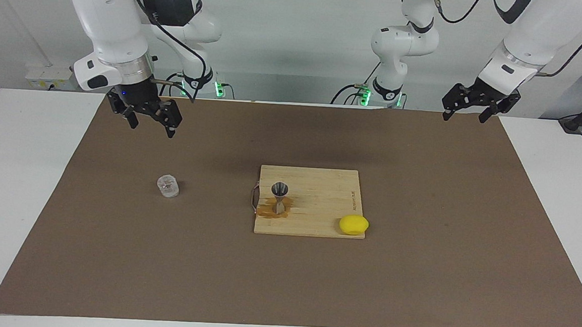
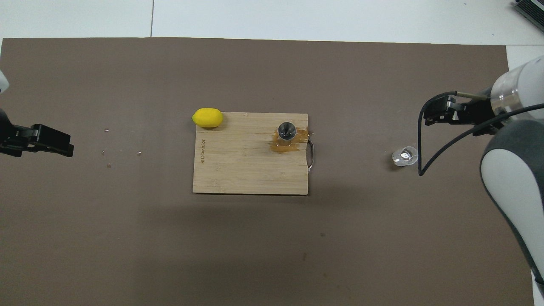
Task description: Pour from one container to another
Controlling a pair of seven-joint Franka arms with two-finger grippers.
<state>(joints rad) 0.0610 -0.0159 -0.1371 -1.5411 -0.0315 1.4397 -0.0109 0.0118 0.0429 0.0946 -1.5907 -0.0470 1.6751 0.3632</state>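
The clear faceted glass cup [image 1: 168, 186] stands upright on the brown mat toward the right arm's end; it also shows in the overhead view [image 2: 405, 156]. The steel hourglass jigger [image 1: 279, 197] stands upright on the wooden cutting board [image 1: 320, 185], on a brown wet stain; it also shows in the overhead view [image 2: 287, 131]. My right gripper [image 1: 151, 127] hangs open and empty in the air over the mat close to the cup, not touching it; it also shows in the overhead view [image 2: 429, 117]. My left gripper [image 1: 465, 117] waits open and empty over the mat's edge at the left arm's end.
A yellow lemon [image 1: 353, 224] lies at the board's corner farthest from the robots, toward the left arm's end. The board [image 2: 250, 170] has a metal handle [image 2: 311, 155] on the edge facing the cup. A few small crumbs [image 2: 123, 153] lie on the mat [image 2: 272, 246].
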